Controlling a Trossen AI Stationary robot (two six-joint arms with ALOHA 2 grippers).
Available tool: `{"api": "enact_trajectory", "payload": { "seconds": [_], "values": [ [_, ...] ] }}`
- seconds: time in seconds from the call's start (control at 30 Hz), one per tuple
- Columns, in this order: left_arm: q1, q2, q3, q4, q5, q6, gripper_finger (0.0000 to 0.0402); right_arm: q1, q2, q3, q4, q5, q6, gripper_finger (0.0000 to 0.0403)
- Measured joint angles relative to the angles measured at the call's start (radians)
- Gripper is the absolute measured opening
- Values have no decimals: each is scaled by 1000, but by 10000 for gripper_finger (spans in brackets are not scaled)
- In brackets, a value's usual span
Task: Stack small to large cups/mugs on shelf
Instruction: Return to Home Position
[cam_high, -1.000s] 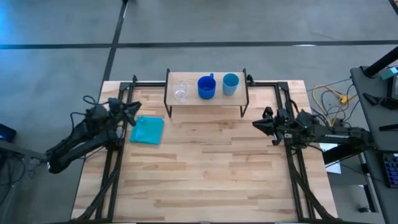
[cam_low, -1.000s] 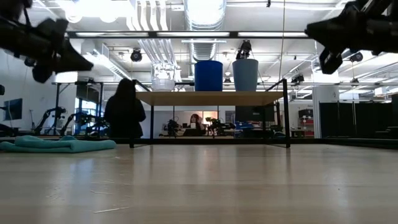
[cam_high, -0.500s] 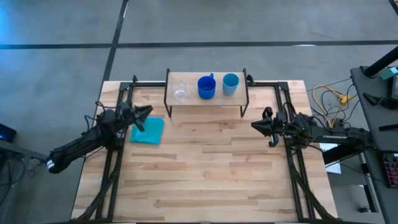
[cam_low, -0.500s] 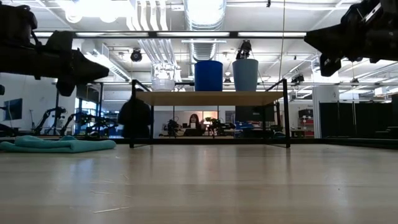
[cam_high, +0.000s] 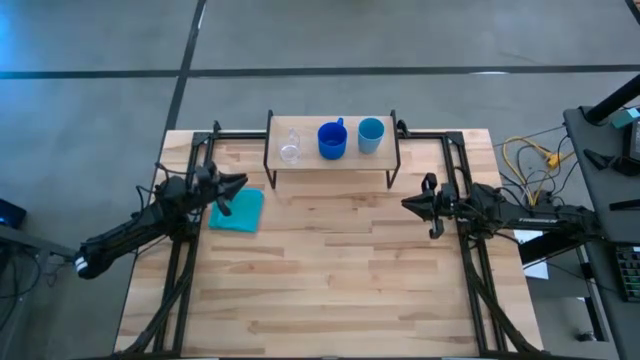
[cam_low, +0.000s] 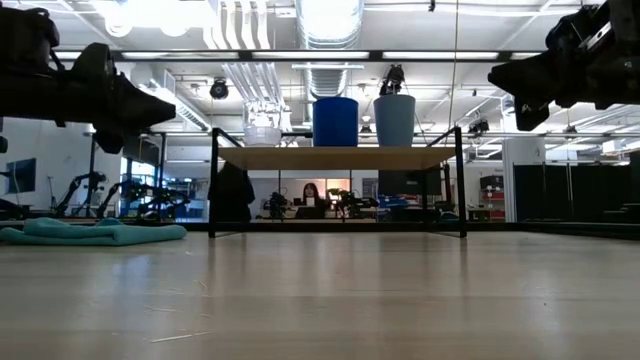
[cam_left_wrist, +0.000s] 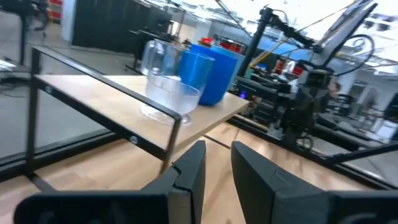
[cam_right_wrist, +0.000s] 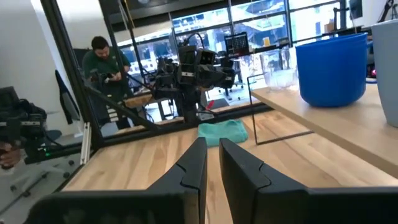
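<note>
3 cups (cam_high: 330, 139) on shelf (cam_high: 382, 157); no legible writing.

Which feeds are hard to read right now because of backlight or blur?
Low view: bright ceiling lights silhouette both arms and the clear cup nearly vanishes. Left wrist view: the left hand is soft, the background motion-blurred. High view: evenly lit, the shelf sharp.

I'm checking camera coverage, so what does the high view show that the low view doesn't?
Only the high view shows the yellow cables right of the table and the dark blue mug's handle. Only the low view shows the ceiling lights and a person in the room behind. Both show the shelf carrying the clear cup, dark blue mug and light blue cup, plus the teal cloth.
</note>
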Motion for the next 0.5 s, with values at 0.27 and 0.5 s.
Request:
{"api": "enact_trajectory", "payload": {
  "seconds": [0.27,0.5],
  "values": [
    [-1,12,-1,17,102,-41,63,0,0,0,20,-4,4,38],
    [-17,12,-2,19,119,-57,63,1,2,0,-1,-7,4,38]
  ]
}}
